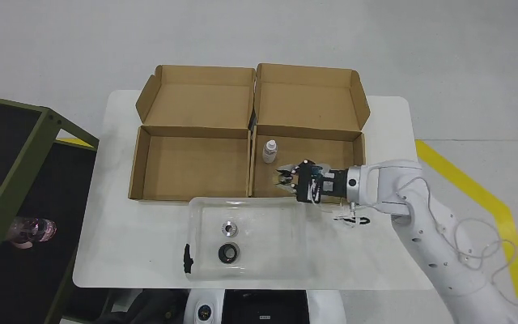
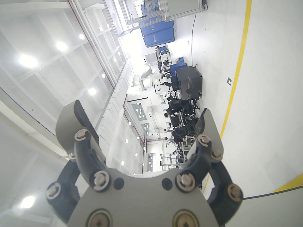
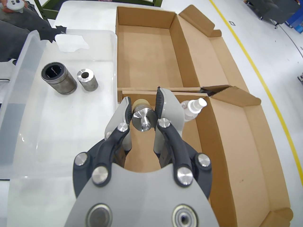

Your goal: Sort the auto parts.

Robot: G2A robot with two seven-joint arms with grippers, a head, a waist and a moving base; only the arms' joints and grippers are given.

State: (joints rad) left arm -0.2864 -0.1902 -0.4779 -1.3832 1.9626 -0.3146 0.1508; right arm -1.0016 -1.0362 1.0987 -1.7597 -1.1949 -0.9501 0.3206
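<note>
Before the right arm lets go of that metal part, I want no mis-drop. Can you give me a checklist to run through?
1. Right jaws shut on the metal part, gripped on both sides: ok.
2. Part held over the floor of the cardboard box: ok.
3. Gap to the white bottle standing in that box, close beside the jaws: cannot tell.
4. Left jaws open, empty, pointing away from the table: ok.
5. Clear bin emptied: not ok; the larger cylinder and the smaller cylinder stand in it.
</note>
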